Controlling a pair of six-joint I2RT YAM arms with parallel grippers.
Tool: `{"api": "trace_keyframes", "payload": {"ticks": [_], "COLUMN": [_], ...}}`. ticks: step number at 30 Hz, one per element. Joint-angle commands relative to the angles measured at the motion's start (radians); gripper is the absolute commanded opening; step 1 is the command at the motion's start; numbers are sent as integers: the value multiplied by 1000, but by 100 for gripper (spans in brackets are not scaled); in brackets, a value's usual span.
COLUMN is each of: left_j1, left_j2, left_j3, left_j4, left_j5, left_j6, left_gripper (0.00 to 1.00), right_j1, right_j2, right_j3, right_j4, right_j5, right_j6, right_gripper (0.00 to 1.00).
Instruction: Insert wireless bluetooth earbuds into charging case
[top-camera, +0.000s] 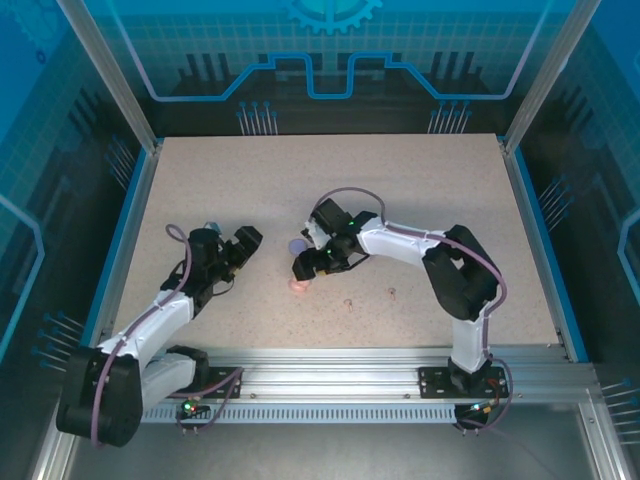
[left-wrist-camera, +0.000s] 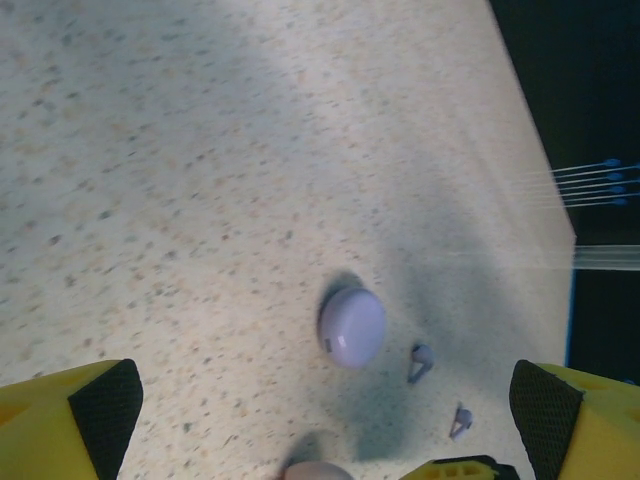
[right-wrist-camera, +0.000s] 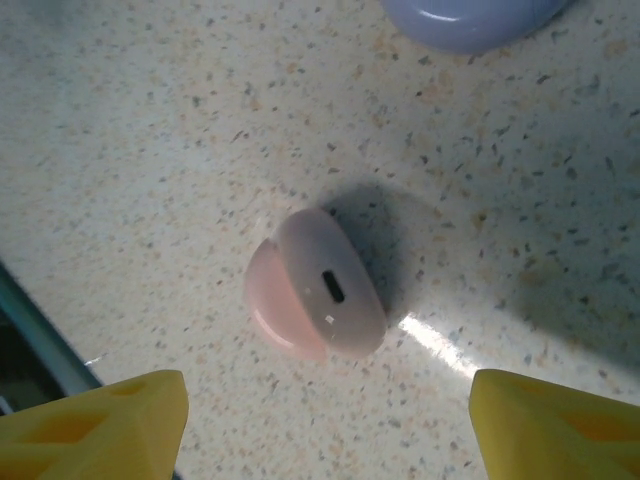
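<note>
Two lavender earbuds (left-wrist-camera: 421, 362) lie just beside the lavender case (left-wrist-camera: 352, 326), nearer me than it. They are tiny and stemmed, stems slanting back toward me, rounded heads away. My left gripper (left-wrist-camera: 325, 415) has its fingers wide apart. My right gripper (right-wrist-camera: 330, 425), fingers also apart, hangs over the pink case (right-wrist-camera: 315, 285), just short of that lavender case.

A round lavender plastic charging case (left-wrist-camera: 352, 326) lay on the speckled beige tabletop (left-wrist-camera: 200, 200). A small lavender stemmed earbud (left-wrist-camera: 421, 362) lay just right of it, with a second lavender earbud (left-wrist-camera: 461, 421) lower in the frame. The left gripper (left-wrist-camera: 325, 410) had its yellow fingers (left-wrist-camera: 60, 425) spread wide, touching nothing.
</note>
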Motion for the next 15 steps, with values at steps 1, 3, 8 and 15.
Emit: {"api": "trace_keyframes", "payload": {"ticks": [1,3,8,15], "left_j1": [11,10,11,11], "left_j2": [-4,-18,-36,3], "left_j3": [63,64,60,48], "left_j4": [-107,-122,-144,-106], "left_j5": [-63,-106,-129,-102], "left_j6": [-27,-12,-15,-31], "left_gripper": [99,99,99,99], "right_j1": [14,19,39,66], "right_j2": [54,88,143,183], "right_j3": [65,101,165,211], "right_j4": [-74,-92,-119,-145], "right_j5": [94,104,106,97], "right_j6": [-32,-41,-65,-80], "right_gripper": [75,74,71,64]}}
